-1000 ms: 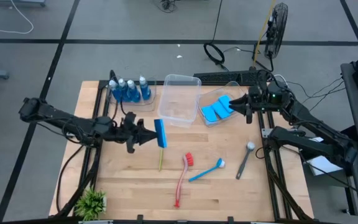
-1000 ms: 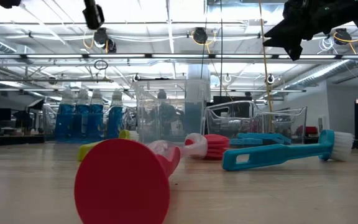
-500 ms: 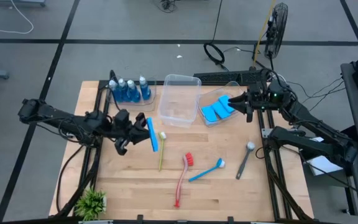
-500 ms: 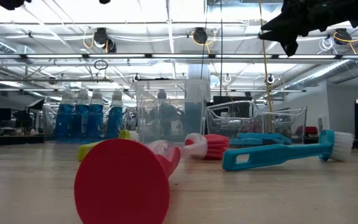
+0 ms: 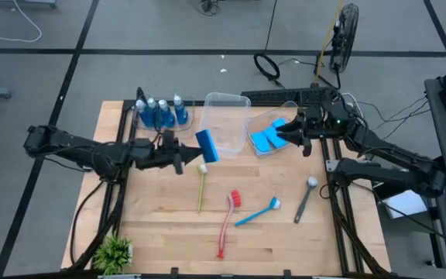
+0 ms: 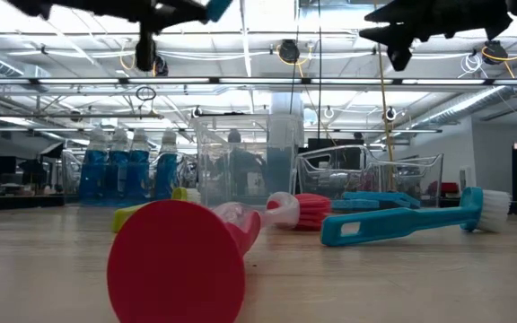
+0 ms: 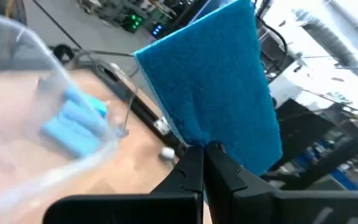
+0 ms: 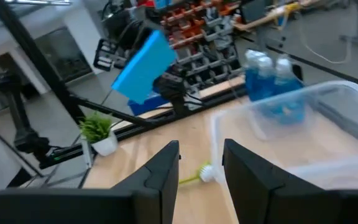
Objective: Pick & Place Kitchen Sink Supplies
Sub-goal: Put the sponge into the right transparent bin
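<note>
My left gripper (image 5: 186, 157) is shut on a flat blue sponge (image 5: 207, 145), high above the table just left of the middle clear tub (image 5: 223, 124). The same sponge (image 7: 213, 87) fills the left wrist view. My right gripper (image 5: 283, 135) hovers open, with nothing between its fingers (image 8: 166, 171), over the right tub (image 5: 279, 118), where more blue sponges (image 5: 265, 140) lie. Bottles of blue liquid (image 5: 161, 112) stand at the far left. Yellow-green (image 5: 200, 186), red (image 5: 227, 221), blue (image 5: 258, 211) and grey (image 5: 306, 198) brushes lie flat on the table. My left gripper pinches the sponge by one short edge (image 7: 207, 140) between its two fingers. The fingers come level from the table's left. The sponge juts out beyond the fingertips, tilted, lifted clear of the table and the tubs.
A small green plant (image 5: 114, 252) stands at the near left corner. The red brush's round handle end (image 6: 176, 262) looms close in the low view. Bare wood lies between the brushes and the tubs. Cables and a fan sit beyond the far edge.
My left gripper has carried the sponge toward the table's far edge and right, closer to the middle tub, and the sponge has turned from edge-on to showing its broad face from above. My right gripper has shifted toward the table's left, over the sponge tub.
</note>
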Available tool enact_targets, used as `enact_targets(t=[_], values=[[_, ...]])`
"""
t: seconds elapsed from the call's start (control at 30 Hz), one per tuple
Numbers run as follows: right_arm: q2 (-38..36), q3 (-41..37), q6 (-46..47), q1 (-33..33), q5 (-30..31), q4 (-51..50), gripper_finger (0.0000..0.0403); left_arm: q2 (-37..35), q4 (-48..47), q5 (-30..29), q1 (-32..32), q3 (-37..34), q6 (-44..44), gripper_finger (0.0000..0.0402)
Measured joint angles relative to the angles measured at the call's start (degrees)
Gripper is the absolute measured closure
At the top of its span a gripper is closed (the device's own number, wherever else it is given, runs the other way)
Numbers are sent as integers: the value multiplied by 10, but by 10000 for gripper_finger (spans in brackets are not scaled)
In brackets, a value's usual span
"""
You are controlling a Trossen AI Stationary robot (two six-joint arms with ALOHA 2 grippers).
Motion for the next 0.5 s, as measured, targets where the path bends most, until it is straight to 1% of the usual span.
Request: enact_targets(t=[0.07,0.13,0.27,0.37,0.5], values=[[13,0,-1,13,1,12,283,27,-37,7,12,39,8,401],[27,0,-1,24,4,22,279,58,-99,21,23,82,22,401],[47,0,-1,42,46,23,269,117,-191,50,43,172,49,401],[56,0,0,55,59,34,258,158,-248,53,53,233,67,401],[70,0,5,73,62,67,239,209,-310,53,67,312,95,401]])
